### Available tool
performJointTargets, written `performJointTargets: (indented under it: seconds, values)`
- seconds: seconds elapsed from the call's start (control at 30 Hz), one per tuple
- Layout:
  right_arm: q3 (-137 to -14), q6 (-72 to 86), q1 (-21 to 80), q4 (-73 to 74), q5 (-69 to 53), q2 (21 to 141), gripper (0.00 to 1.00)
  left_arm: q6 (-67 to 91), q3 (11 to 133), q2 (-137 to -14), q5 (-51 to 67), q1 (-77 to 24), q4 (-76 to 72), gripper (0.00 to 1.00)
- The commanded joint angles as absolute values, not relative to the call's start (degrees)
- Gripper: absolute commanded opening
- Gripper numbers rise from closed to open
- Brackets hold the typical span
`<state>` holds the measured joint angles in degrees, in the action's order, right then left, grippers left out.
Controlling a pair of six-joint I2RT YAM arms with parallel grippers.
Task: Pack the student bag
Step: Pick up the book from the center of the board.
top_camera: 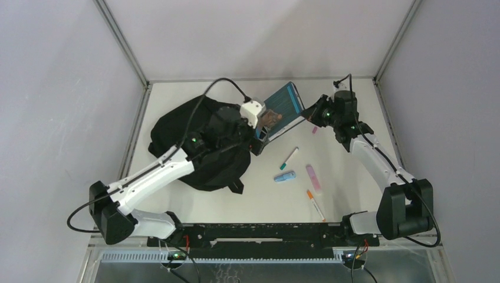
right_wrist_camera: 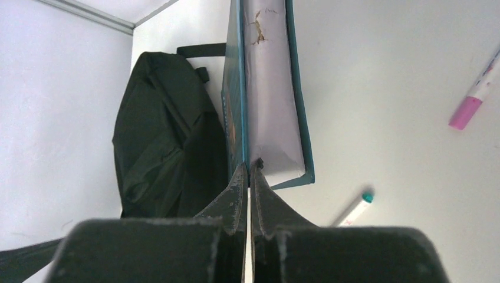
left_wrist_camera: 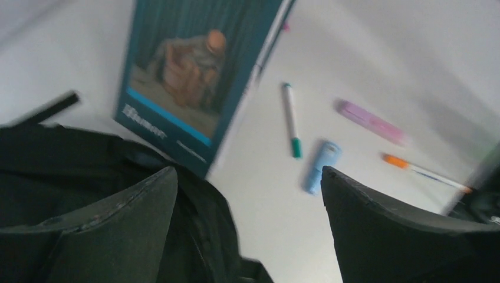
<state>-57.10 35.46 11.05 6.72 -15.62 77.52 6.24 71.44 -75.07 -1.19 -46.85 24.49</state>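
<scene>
The student bag (top_camera: 200, 141) is a black backpack lying left of centre on the white table. It also shows in the left wrist view (left_wrist_camera: 88, 171) and the right wrist view (right_wrist_camera: 165, 141). My right gripper (top_camera: 308, 114) is shut on one cover edge of a teal book (top_camera: 283, 105) and holds it tilted above the table, its lower corner by the bag's right side. In the right wrist view the gripper (right_wrist_camera: 248, 168) pinches that thin cover of the book (right_wrist_camera: 268, 88). My left gripper (top_camera: 260, 138) is open and empty, over the bag's right edge below the book (left_wrist_camera: 194, 76).
On the table right of the bag lie a white pen with a green tip (top_camera: 289, 158), a light blue tube (top_camera: 285, 176), a pink highlighter (top_camera: 313, 177) and an orange-capped pen (top_camera: 315, 204). A pink-tipped pen (top_camera: 315, 130) lies under the right arm. Walls enclose the table.
</scene>
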Motion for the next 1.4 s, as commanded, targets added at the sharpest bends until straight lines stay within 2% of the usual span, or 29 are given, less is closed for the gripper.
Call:
performJointTargets:
  seconds: [0.0, 0.1, 0.2, 0.3, 0.67, 0.8, 1.0, 1.13, 1.3, 1.37]
  values:
    - [-57.66, 39.18, 10.63, 7.21, -18.75, 75.24, 0.0, -8.08, 62.49, -75.58, -17.99, -49.51, 6.52, 0.96]
    - [-57.7, 41.17, 10.63, 8.16, -18.28, 75.39, 0.0, -10.11, 59.39, -79.19, -24.88, -51.64, -3.4, 0.99]
    - [-57.65, 42.6, 10.68, 9.38, -18.15, 75.57, 0.0, -12.64, 61.45, -85.99, -35.44, -56.01, -6.81, 1.0]
    - [-57.66, 43.38, 10.72, 10.07, -18.27, 75.78, 0.0, -16.22, 62.24, -91.47, -41.25, -59.64, -11.67, 1.0]
    - [-57.66, 44.14, 10.81, 9.01, -20.99, 74.99, 0.0, -17.13, 70.55, -106.31, -49.3, -61.23, -12.72, 1.0]
    - [-57.66, 43.99, 10.85, 9.5, -21.09, 74.48, 0.0, -16.96, 74.41, -111.58, -53.13, -60.03, -11.85, 1.0]
    - [-56.77, 44.04, 10.91, 9.28, -21.57, 73.54, 0.0, -13.86, 77.45, -114.6, -52.77, -56.41, -10.64, 0.98]
    - [-56.52, 44.14, 10.98, 9.4, -22.12, 73.47, 0.0, -13.45, 77.87, -114.44, -53.66, -55.66, -10.92, 0.78]
    - [-56.51, 44.25, 11.21, 8.63, -24.22, 73.37, 0.0, -10.99, 79.54, -112.71, -55.13, -55.77, -7.64, 0.38]
    - [-56.59, 44.4, 11.22, 7.84, -24.82, 72.75, 0.0, -9.96, 79.63, -111.08, -55.12, -55.81, -6.34, 0.25]
